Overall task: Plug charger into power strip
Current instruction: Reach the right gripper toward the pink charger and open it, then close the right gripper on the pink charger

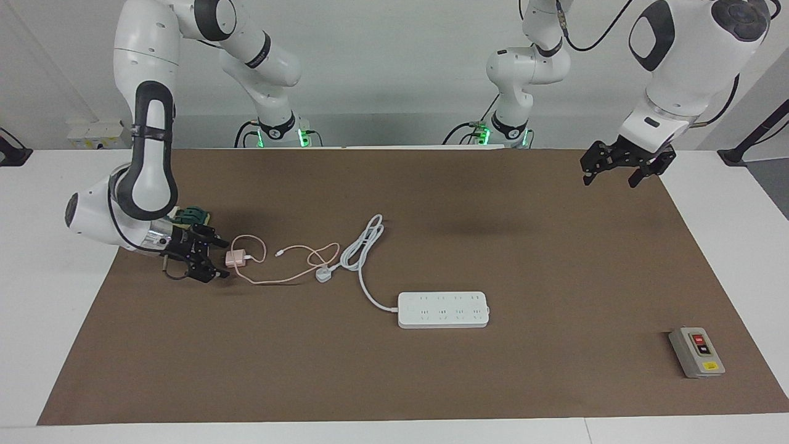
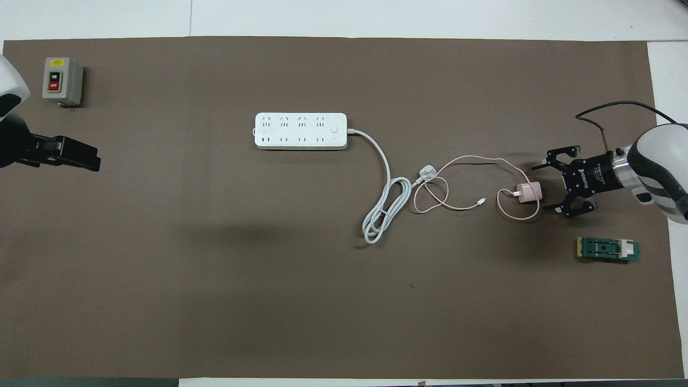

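The charger (image 1: 235,258) (image 2: 528,192) is a small pink cube lying on the brown mat toward the right arm's end, its thin pink cable (image 2: 484,157) looping toward the middle. My right gripper (image 1: 223,259) (image 2: 540,188) is low over the mat right beside the charger, pointing at it, open, with a fingertip at each side of the cube's pronged end and nothing held. The white power strip (image 1: 443,309) (image 2: 300,130) lies flat mid-table, farther from the robots than the charger. My left gripper (image 1: 609,180) (image 2: 80,158) waits open, raised above the left arm's end.
The strip's thick white cord (image 1: 363,243) (image 2: 384,212) is coiled between strip and charger and ends in a white three-pin plug (image 1: 323,274) (image 2: 427,172). A green block (image 1: 194,216) (image 2: 608,249) sits by the right gripper. A grey switch box (image 1: 696,351) (image 2: 62,80) stands at the left arm's end.
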### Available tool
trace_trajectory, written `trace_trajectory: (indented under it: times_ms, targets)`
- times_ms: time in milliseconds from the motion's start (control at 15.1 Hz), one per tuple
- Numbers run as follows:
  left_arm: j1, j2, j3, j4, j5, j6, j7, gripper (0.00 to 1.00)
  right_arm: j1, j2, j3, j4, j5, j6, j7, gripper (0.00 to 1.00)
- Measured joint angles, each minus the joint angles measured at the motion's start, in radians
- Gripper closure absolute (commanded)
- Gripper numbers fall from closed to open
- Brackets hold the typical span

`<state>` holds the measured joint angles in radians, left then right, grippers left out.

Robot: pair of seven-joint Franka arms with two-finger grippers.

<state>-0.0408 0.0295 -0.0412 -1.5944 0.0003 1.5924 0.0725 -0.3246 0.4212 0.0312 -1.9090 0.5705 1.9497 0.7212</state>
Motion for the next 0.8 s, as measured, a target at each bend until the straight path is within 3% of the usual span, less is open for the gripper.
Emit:
trace_trajectory:
  times_ms: [133, 464, 663, 795]
  targets:
    - [0.0, 0.0, 0.0, 0.0, 0.0, 0.0, 0.0, 0.0, 0.003, 0.002, 0.0, -0.006, 0.0, 0.011, 0.0, 0.05]
    - [0.0, 0.0, 0.0, 0.0, 0.0, 0.0, 0.0, 0.0, 0.002, 0.004, -0.001, -0.01, 0.0, 0.012, 0.0, 0.51]
    - [0.0, 0.0, 0.0, 0.0, 0.0, 0.0, 0.0, 0.0, 0.001, -0.005, -0.002, -0.01, 0.005, 0.011, -0.001, 1.0]
    - [0.0, 0.0, 0.0, 0.0, 0.0, 0.0, 0.0, 0.0, 0.002, -0.005, -0.001, -0.012, 0.005, 0.013, -0.007, 1.0]
